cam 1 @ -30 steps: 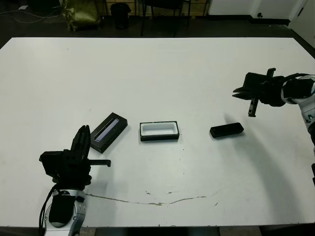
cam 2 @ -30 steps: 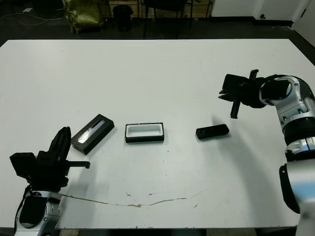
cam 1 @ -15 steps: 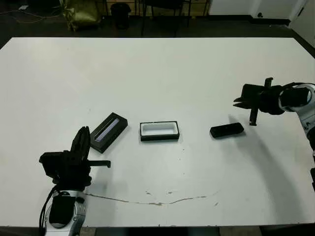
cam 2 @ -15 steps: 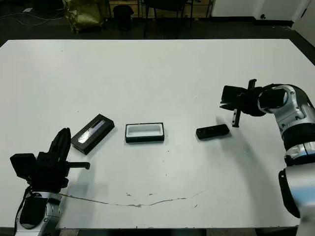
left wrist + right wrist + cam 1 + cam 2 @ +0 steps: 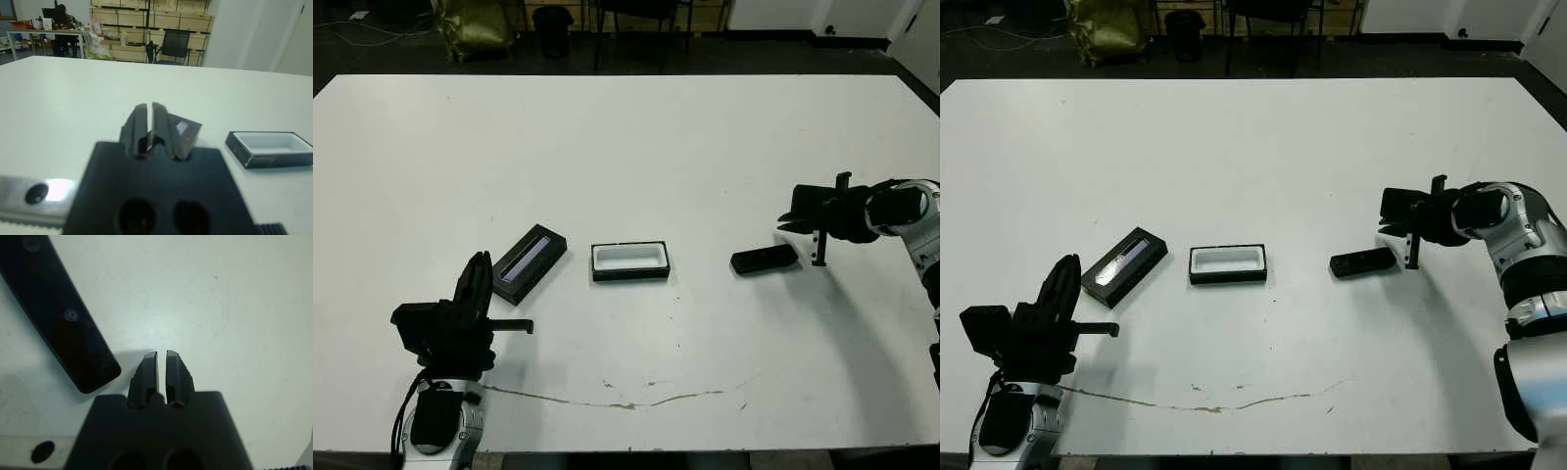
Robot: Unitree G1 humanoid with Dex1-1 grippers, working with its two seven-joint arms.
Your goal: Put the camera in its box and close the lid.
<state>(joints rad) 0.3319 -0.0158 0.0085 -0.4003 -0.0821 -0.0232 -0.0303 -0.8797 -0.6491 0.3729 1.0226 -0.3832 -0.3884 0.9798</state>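
on white table (image 5: 626,137), box (image 5: 629,261) sits empty, lid (image 5: 529,263) and camera (image 5: 764,259) apart; both pincers clenched.

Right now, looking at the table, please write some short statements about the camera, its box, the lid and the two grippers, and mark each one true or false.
1. The camera lies inside the box. False: it lies on the table, right of the box.
2. The box is open and shows a white lining. True.
3. The lid covers the box. False: it lies apart, left of the box.
4. The right gripper is shut, holding nothing. True.
5. The left gripper holds the lid. False: it is shut on nothing.
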